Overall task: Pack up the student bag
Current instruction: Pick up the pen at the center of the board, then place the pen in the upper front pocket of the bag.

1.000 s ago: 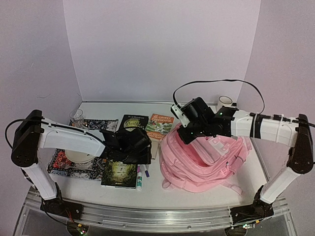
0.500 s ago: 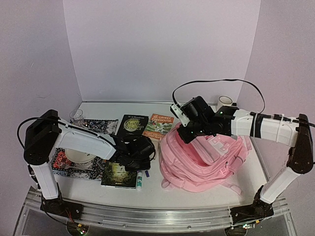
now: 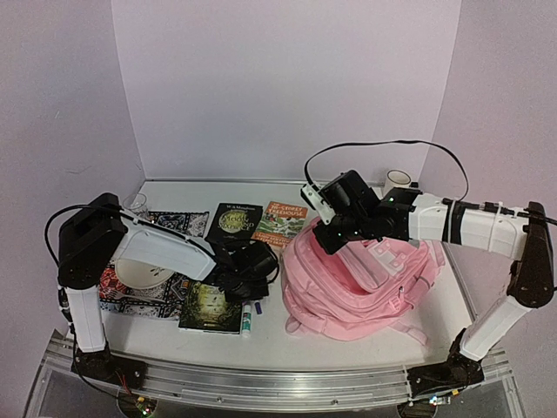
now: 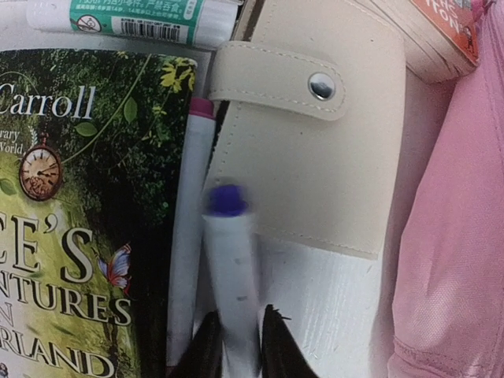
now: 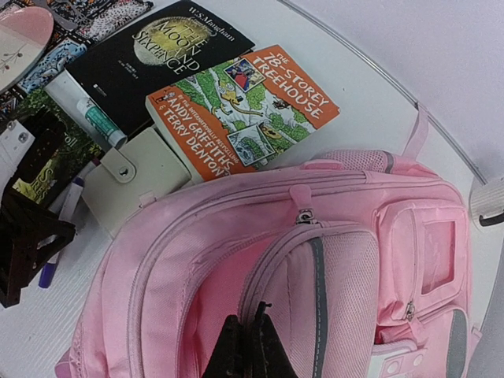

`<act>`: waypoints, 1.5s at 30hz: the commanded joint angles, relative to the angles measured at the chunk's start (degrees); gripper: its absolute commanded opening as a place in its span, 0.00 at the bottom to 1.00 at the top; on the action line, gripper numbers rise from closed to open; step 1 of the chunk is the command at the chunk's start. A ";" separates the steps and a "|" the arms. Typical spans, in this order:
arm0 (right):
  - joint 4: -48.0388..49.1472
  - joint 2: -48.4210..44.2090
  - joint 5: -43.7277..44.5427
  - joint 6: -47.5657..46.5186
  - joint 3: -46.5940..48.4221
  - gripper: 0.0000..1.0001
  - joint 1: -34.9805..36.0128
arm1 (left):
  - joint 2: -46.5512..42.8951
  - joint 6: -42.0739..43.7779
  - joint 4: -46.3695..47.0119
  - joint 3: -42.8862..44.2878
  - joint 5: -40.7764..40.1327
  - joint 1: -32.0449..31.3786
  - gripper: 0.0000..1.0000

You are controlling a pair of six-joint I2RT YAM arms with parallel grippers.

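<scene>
I see the left gripper (image 4: 236, 340) clamping a purple-capped marker (image 4: 231, 260), hemmed between a pink-capped pen (image 4: 189, 236) and a cream wallet (image 4: 315, 157). The right gripper (image 5: 250, 331) has its jaws closed against the student bag (image 3: 365, 283), which lies by the right edge of the desk (image 3: 348, 344).

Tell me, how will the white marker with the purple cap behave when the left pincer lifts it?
The purple-capped marker looks slim and plastic, so probably light and stiff. Its barrel seems smooth and round, so it may slip or swivel in the left pincer, which grips it away from the cap. If dropped, it would likely roll on the table.
</scene>
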 commanded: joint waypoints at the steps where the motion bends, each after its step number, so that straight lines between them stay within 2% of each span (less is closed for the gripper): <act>1: 3.85 -0.56 0.10 -0.94 2.54 0.00 0.20 | -1.46 -0.25 1.09 1.17 1.00 0.35 0.07; 3: 3.84 -0.65 0.12 -1.11 2.79 0.00 0.18 | -3.68 -0.41 1.42 0.43 0.81 0.40 0.00; 13: 3.84 0.05 -0.17 -0.57 4.73 0.00 -0.09 | -17.04 -1.90 6.87 -4.06 2.29 0.36 0.00; 17: 3.84 0.38 -1.26 0.08 5.84 0.00 -0.25 | -19.37 -1.42 13.20 -4.56 6.85 0.37 0.00; 25: 3.93 0.37 -4.57 1.42 7.26 0.00 -0.62 | -14.27 -0.85 26.21 -0.39 18.70 0.37 0.00; 30: 4.59 -0.53 -11.46 3.53 7.45 0.00 -2.56 | -9.97 -0.92 29.55 3.61 22.29 0.37 0.00; 37: 5.36 -0.79 -14.75 4.39 8.25 0.00 -3.59 | -5.23 -1.23 30.12 8.51 23.01 0.36 0.00; 45: 5.85 0.04 -15.77 5.24 8.76 0.00 -3.54 | -0.18 -6.40 30.14 11.85 20.64 0.75 0.03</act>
